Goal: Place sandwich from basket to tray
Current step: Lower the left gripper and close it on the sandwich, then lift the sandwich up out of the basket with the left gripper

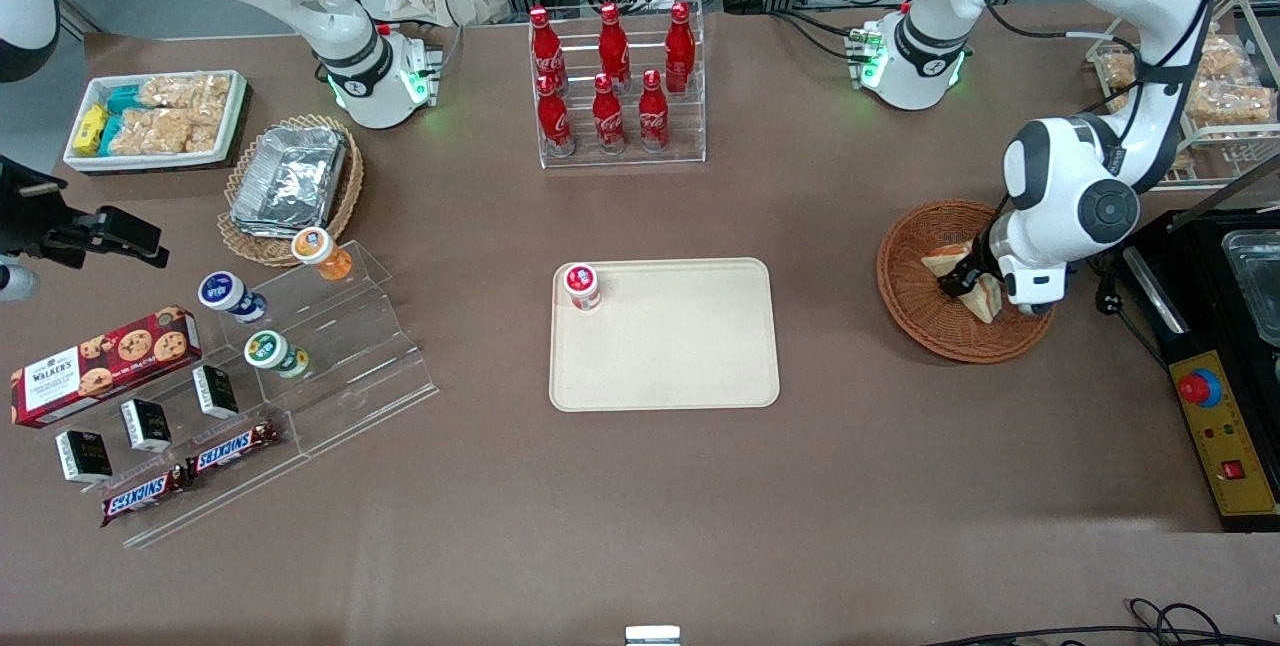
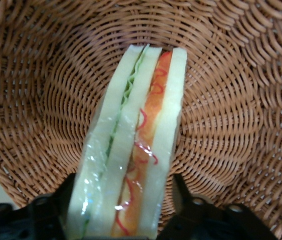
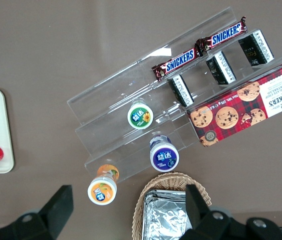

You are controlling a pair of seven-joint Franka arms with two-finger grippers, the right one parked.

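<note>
Straddling sandwich (image 2: 131,150) in basket (image 1: 915,311) — tool (image 2: 123,212), fingers unclosed

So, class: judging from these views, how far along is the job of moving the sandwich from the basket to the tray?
Done: the gripper has reached into the reddish-brown basket. In hand: its fingers sit on either side of the sandwich, which is not yet lifted out. Left: raising it, carrying it over and setting it on the tray, which holds only a small red-lidded jar.

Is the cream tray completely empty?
No, a small red-lidded jar stands on the tray while the hand straddles the sandwich.
</note>
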